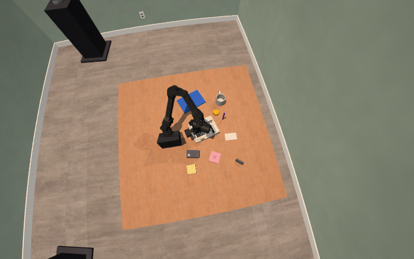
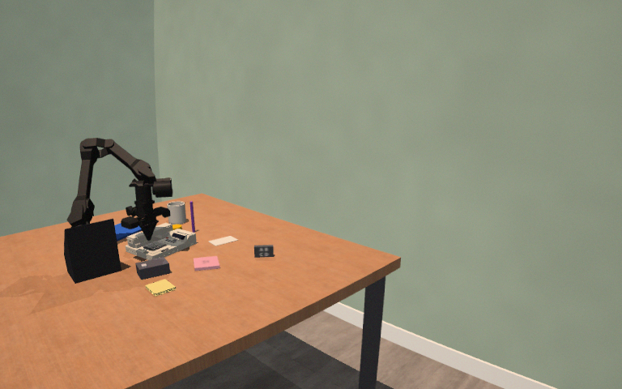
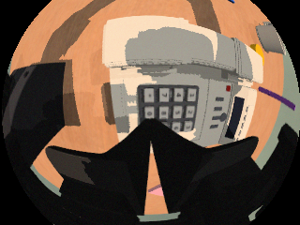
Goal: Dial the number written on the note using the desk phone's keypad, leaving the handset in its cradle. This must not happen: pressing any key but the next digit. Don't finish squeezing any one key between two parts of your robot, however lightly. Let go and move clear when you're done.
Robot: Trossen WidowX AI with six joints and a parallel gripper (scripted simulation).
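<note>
Green walls and a grey wood floor framed the orange bench (image 1: 158, 195) in the top view, where the black arm (image 1: 169, 109) rose from its base (image 1: 164, 143) and bent down over the cream phone (image 1: 215, 127) near the middle of the bench. Around the phone lay a blue pad (image 1: 198, 97), a grey mug (image 1: 220, 99), a yellow disc (image 1: 215, 112), a purple pen (image 1: 223, 115), a cream card (image 1: 230, 136), a pink note (image 1: 214, 156), a yellow note (image 1: 191, 169), a dark box (image 1: 192, 154) and a small dark block (image 1: 239, 161). From the side view, the arm (image 2: 120, 156) pointed straight down with the jaws (image 2: 147, 236) pressed together, holding nothing, their tip right at the phone (image 2: 181, 239); whether it touched a key could not be told. The pink note (image 2: 206, 262) lay just in front of the phone, and the small dark block (image 2: 263, 250) sat apart to the right. In the wrist view, the closed jaws ended at the lower edge of the keypad (image 3: 168, 103), with the handset (image 3: 182, 47) resting in its cradle across the top of the phone (image 3: 213, 115) and a dark display strip (image 3: 236, 116) at the right.
</note>
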